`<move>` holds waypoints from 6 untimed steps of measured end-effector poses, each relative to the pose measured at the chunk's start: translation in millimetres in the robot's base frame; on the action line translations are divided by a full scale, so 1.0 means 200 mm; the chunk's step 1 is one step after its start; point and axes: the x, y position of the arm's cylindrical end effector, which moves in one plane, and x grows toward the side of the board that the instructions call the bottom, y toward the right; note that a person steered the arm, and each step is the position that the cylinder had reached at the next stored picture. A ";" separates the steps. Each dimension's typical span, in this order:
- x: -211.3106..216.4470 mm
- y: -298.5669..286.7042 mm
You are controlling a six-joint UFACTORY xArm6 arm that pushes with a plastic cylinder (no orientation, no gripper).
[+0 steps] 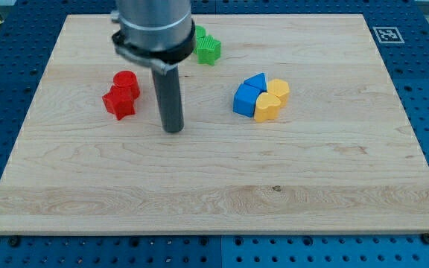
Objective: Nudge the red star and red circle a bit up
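Observation:
The red circle [126,80] sits at the view's left on the wooden board [214,193]. The red star [118,103] touches it just below and slightly left. My tip [173,129] rests on the board to the right of the red star and a little lower, with a clear gap between them. The rod rises from the tip toward the view's top, under the arm's grey housing [153,30].
A green block [206,49] lies near the view's top, partly hidden behind the arm. At the centre right is a tight cluster: a blue triangle [256,82], a blue block [244,100], and two yellow blocks [278,89] [267,107].

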 end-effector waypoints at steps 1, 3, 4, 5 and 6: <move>0.04 -0.26; -0.10 -0.49; -0.10 -0.49; -0.10 -0.46; -0.12 -0.42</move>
